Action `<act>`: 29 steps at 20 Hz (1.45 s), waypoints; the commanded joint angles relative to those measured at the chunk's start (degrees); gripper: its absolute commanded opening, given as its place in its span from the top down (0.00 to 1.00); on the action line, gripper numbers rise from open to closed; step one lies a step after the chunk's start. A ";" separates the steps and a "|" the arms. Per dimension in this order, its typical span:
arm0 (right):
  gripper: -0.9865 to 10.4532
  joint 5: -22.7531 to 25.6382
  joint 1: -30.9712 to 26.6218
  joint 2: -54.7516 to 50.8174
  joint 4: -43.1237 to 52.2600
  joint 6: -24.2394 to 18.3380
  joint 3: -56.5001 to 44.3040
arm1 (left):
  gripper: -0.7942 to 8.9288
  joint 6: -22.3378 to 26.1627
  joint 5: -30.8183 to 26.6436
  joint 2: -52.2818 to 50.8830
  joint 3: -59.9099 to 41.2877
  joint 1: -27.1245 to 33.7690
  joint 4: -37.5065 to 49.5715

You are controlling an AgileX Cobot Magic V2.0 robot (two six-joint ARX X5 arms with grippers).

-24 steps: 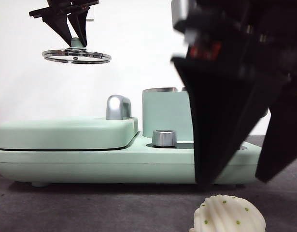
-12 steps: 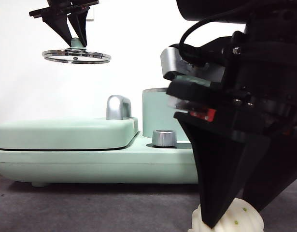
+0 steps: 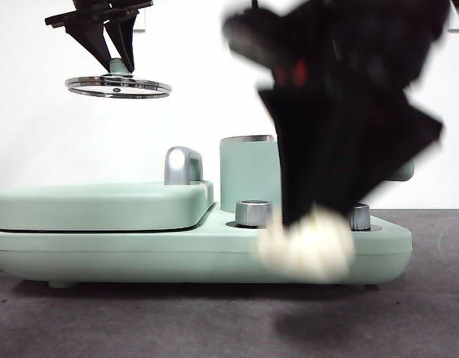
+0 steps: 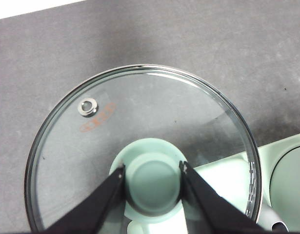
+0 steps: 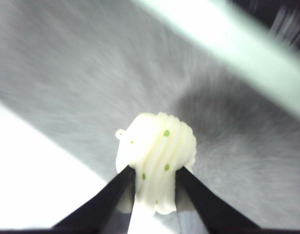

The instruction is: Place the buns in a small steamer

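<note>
Right claw (image 5: 152,178) pinches the ridged bun (image 5: 157,156) between both jaws — green dots visible on its ribs. In the front view the bun (image 3: 307,242) is blurred, clear of the grey table (image 3: 139,321), level with the front of the mint appliance base (image 3: 139,253). Small steamer (image 3: 248,175) stands on that base, lidless. Left claw (image 4: 152,173) grips the green knob (image 4: 152,183) of the glass lid (image 4: 140,122) — held high above the griddle lid (image 3: 102,205).

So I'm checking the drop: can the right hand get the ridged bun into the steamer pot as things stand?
Probably yes. The right hand grips the ridged bun, and the left hand holds the glass lid high off the steamer pot, so its top looks uncovered.
</note>
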 commanded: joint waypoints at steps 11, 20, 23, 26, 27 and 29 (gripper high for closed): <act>0.82 0.50 -20.35 20.31 -21.05 -18.80 45.27 | 0.87 -0.22 0.11 -0.17 2.12 -0.39 1.03; 0.82 1.01 -26.21 30.84 -20.00 -20.74 48.81 | 0.87 -0.22 0.11 -0.17 2.10 -0.37 1.01; 0.82 0.96 -26.69 32.61 -19.41 -21.00 48.81 | 0.87 -0.22 0.11 -0.17 2.10 -0.37 1.01; 0.82 1.36 -26.73 33.90 -18.75 -21.22 48.81 | 0.87 -0.22 0.11 -0.17 2.10 -0.37 0.92; 0.82 1.75 -26.71 33.92 -18.56 -21.22 48.81 | 0.87 -0.22 0.11 -0.17 2.10 -0.37 0.85; 0.77 1.86 -26.71 33.92 -18.01 -21.20 48.81 | 0.87 -0.22 0.13 -0.17 2.10 -0.37 0.81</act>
